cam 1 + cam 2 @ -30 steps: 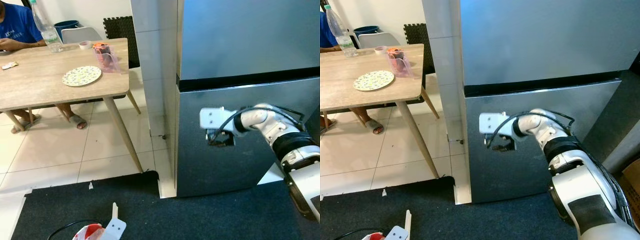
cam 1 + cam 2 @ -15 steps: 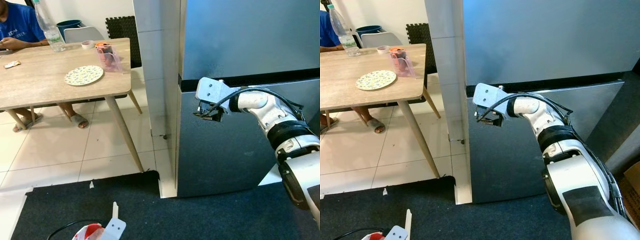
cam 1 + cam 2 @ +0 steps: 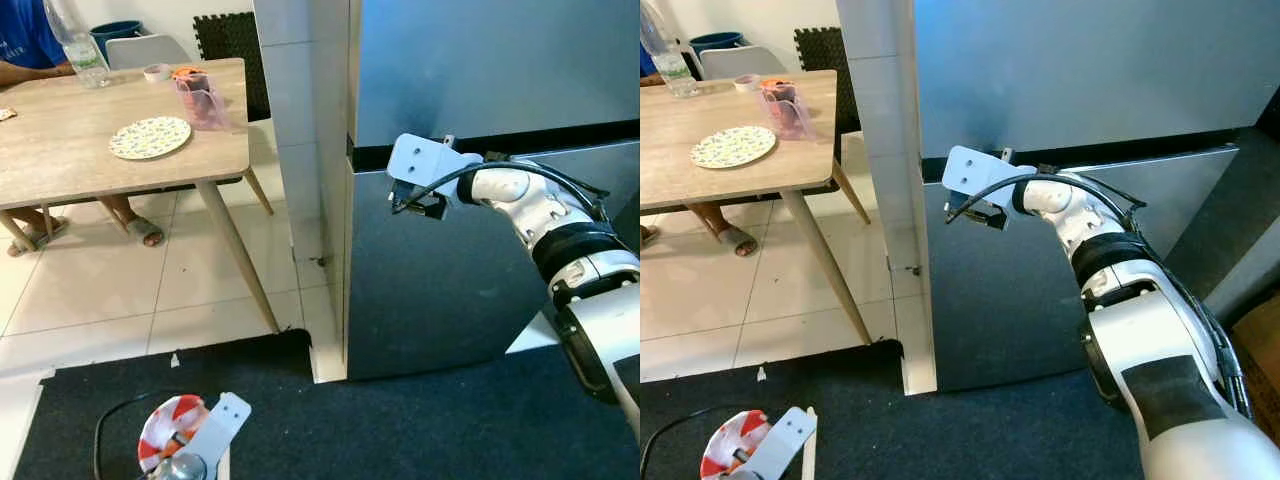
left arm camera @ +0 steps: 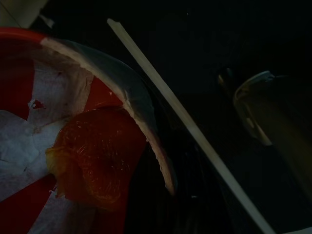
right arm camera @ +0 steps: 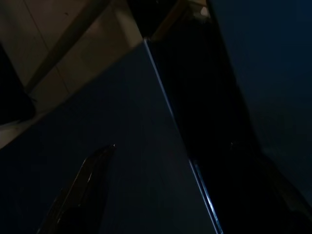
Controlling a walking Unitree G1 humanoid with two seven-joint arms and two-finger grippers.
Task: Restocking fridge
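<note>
I have raised the right end effector (image 3: 415, 200) from the middle of the lower fridge door (image 3: 440, 290) to the dark gap between that door and the upper door (image 3: 480, 70), near the fridge's left edge. Its fingers are spread; the right wrist view gives me both of them, dark door panels and the seam, and the floor with a table leg. Both doors are shut, so I judge I am lining up to hook the lower door's top edge and pull it open. The left end effector (image 4: 161, 146) hangs low over the dark mat (image 3: 400, 430), holding a red-and-white paper bowl (image 3: 165, 445) with an orange, plastic-wrapped item (image 4: 90, 153) inside. The desk (image 3: 60, 165) with its patterned plate (image 3: 150, 138) stands well apart.
</note>
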